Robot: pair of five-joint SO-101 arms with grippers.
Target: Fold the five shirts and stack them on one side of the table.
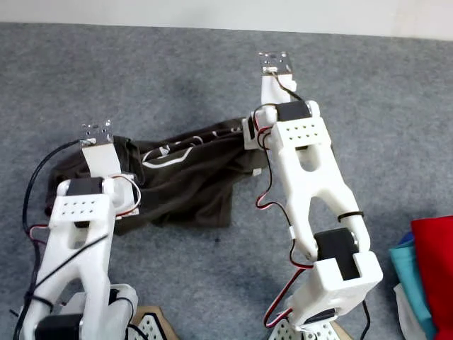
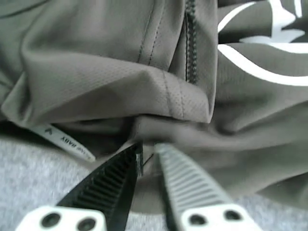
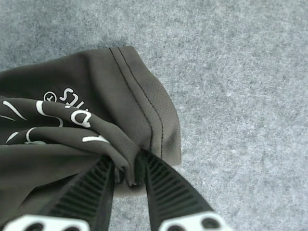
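Left gripper (image 2: 148, 151): fingers nearly together, nipping a fold at the edge of the dark shirt (image 1: 184, 184). A woven label (image 2: 62, 139) lies just to one side of the fingertips. The bulk of the cloth, with its white print (image 2: 260, 62), lies beyond the tips and off toward the other arm.

Between the arms: the shirt lies bunched on the grey table (image 1: 141, 64). Its long axis runs from one pair of fingers to the other, sagging and creased rather than taut.

Right gripper (image 3: 129, 171): fingers clamped on a gathered pinch of cloth just beside the stitched hem (image 3: 144, 110). The rest of the garment trails away from the tips toward the left arm.

Judgement: each arm holds one end, so neither is the nearer. The next move depends on the left gripper opening and shifting to a new spot at its end while the right one holds still.

Beyond the right arm, well apart from its fingers: a pile of folded shirts (image 1: 428, 265), red on top.
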